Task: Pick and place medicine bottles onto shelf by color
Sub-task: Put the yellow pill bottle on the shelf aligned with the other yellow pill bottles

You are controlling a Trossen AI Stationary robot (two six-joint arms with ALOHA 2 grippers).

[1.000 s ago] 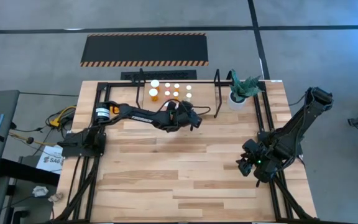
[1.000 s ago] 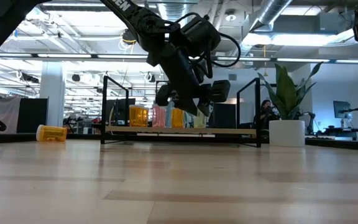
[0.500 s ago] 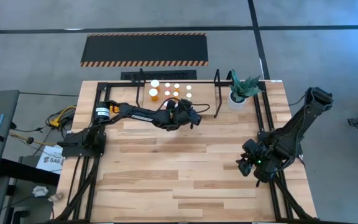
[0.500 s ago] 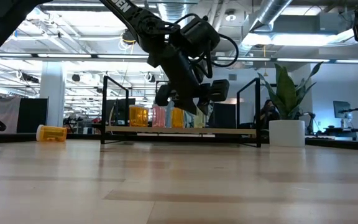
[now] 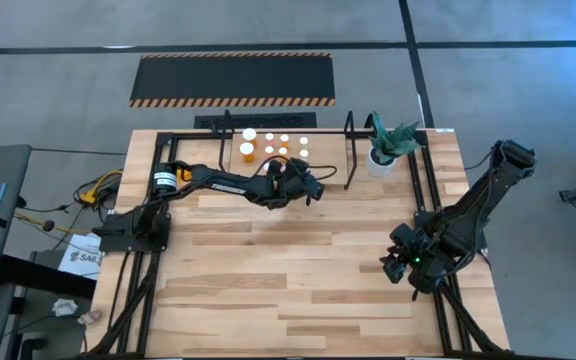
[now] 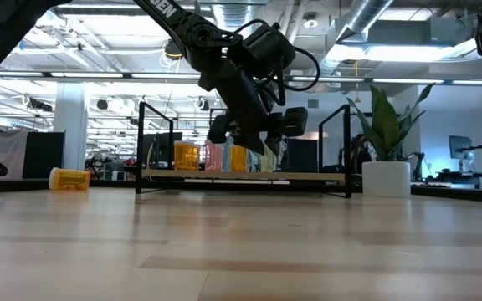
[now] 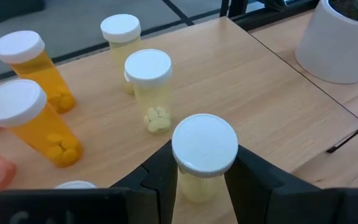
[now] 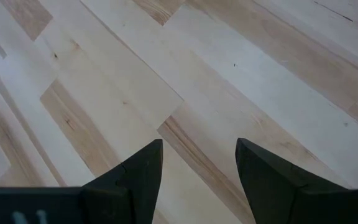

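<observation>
left end effector (image 7: 205,180) clamping pale bottle (image 7: 204,155)

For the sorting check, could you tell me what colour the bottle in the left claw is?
Pale yellow bottle with a white cap, clearest in the left wrist view.

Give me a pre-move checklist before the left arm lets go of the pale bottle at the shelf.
1. Left gripper shut on the pale bottle: ok.
2. Held bottle upright, cap on: ok.
3. Bottle resting on the shelf floor: cannot tell.
4. Clear of the nearest pale bottle: ok, a gap shows.
5. Pale group beside it, orange bottles farther off: ok.
6. Right gripper open, empty, parked over bare table: ok.
</observation>
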